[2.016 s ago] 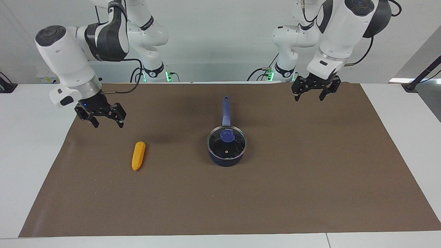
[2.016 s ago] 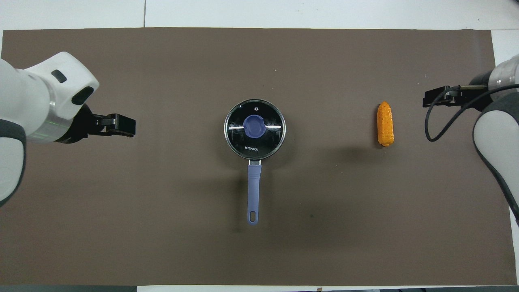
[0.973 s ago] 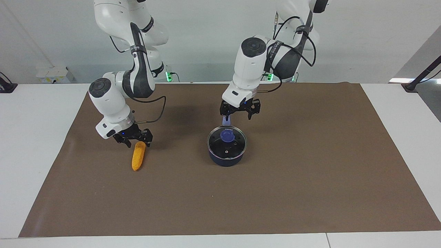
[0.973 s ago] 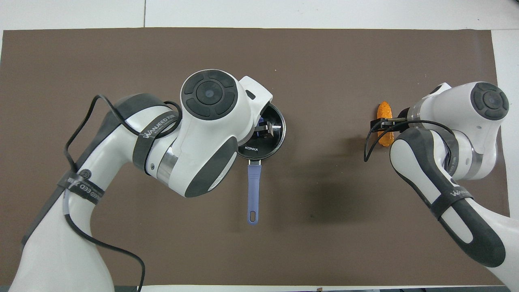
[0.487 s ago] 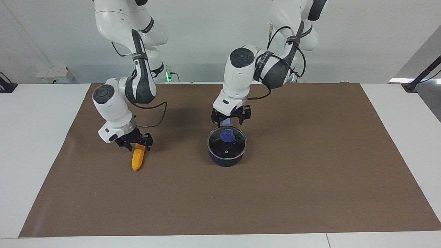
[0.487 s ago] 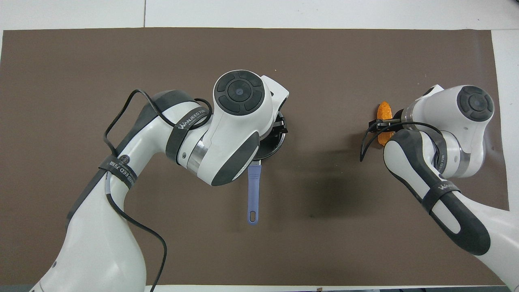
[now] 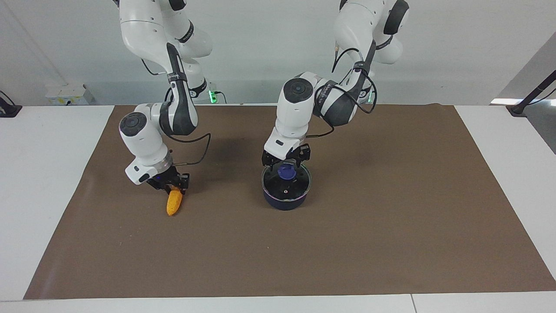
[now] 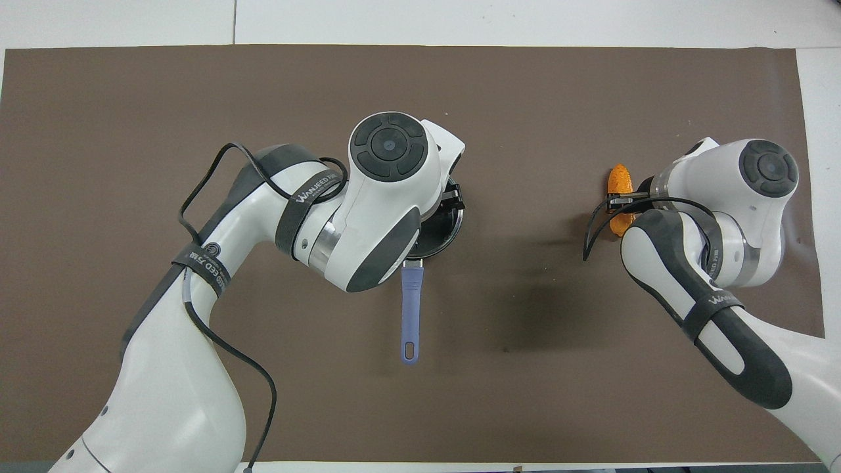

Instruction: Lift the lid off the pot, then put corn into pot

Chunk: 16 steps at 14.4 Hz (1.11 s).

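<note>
The navy pot (image 7: 284,201) stands mid-table, its long blue handle (image 8: 410,309) pointing toward the robots. The glass lid (image 7: 292,184) sits on it, and its blue knob (image 7: 286,171) lies between the fingers of my left gripper (image 7: 285,167), which is open and low over the lid. The left arm hides most of the lid (image 8: 441,233) in the overhead view. The orange corn (image 7: 174,203) lies on the mat toward the right arm's end. My right gripper (image 7: 170,188) is down over the corn's middle, fingers closing on either side of it. The corn's tapered end (image 8: 619,179) shows in the overhead view.
A brown mat (image 7: 391,195) covers the table, with white table surface (image 7: 39,182) at both ends. Nothing else stands on the mat.
Both arms swung in from the table's ends and came down: the left gripper onto the lid's knob, the right gripper onto the corn. Pot, lid and corn have not moved.
</note>
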Tool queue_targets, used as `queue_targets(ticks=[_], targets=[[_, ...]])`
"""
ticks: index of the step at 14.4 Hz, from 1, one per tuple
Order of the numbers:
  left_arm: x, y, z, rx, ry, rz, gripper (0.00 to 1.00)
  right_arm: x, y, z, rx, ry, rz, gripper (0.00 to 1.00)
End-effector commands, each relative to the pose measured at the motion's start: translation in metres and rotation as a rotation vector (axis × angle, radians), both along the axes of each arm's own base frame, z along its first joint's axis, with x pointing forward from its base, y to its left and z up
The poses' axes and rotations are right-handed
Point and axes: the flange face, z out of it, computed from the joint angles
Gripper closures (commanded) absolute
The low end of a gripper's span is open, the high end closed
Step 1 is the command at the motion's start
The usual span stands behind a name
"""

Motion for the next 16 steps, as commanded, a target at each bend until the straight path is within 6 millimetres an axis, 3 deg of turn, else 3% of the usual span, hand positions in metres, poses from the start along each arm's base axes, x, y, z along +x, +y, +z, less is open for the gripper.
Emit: queue_targets(ticks=[1, 4, 7, 11, 16], targets=[[0.009, 0.000, 0.000, -0.002, -0.019, 0.013, 0.00, 0.002, -0.004, 0.000, -0.006, -0.006, 0.015, 0.97], [0.011, 0.000, -0.001, -0.010, -0.030, 0.012, 0.00, 0.011, -0.003, 0.022, -0.004, 0.014, 0.021, 1.00], [0.010, -0.001, 0.000, -0.010, -0.035, 0.008, 0.00, 0.019, 0.002, 0.070, -0.003, 0.047, 0.033, 1.00], [0.009, 0.000, -0.002, 0.017, -0.046, -0.007, 0.00, 0.014, 0.014, 0.121, 0.001, 0.073, 0.040, 1.00], [0.007, -0.002, -0.004, 0.019, -0.048, -0.012, 0.00, 0.013, 0.082, 0.149, 0.001, 0.089, 0.006, 1.00]])
